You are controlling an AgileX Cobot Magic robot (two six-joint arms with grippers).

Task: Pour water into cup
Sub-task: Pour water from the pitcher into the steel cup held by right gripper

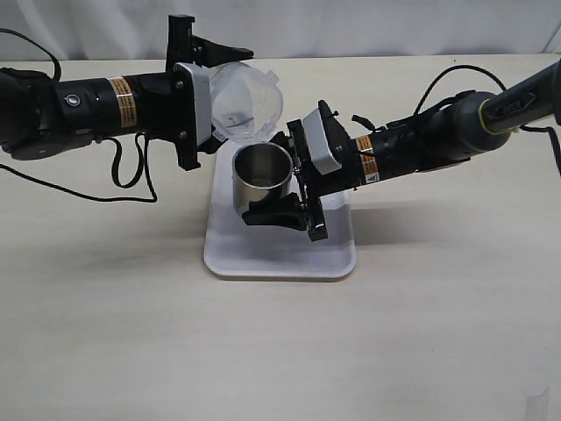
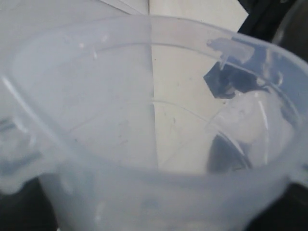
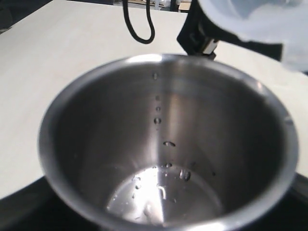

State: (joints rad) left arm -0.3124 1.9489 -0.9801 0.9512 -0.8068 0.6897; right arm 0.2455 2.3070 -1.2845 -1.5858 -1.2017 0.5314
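The steel cup (image 1: 259, 186) is held up over a white tray (image 1: 280, 256). My right gripper (image 1: 266, 175) is shut on it, one finger on each side. In the right wrist view the cup (image 3: 96, 144) fills the frame, with droplets on its inner wall and a little clear water (image 3: 159, 195) at the bottom. My left gripper (image 1: 233, 98) is shut on a translucent plastic container (image 1: 250, 101), tilted on its side with its mouth just above and behind the cup's rim. The container (image 2: 120, 120) fills the left wrist view; I see no water in it. Its lip (image 3: 260, 19) shows above the cup.
Both arms reach in low over the beige table (image 1: 105, 307) and meet at the tray. A black cable (image 1: 131, 180) loops under the left arm and another (image 1: 456, 79) over the right arm. A pale curtain (image 1: 351, 26) backs the table.
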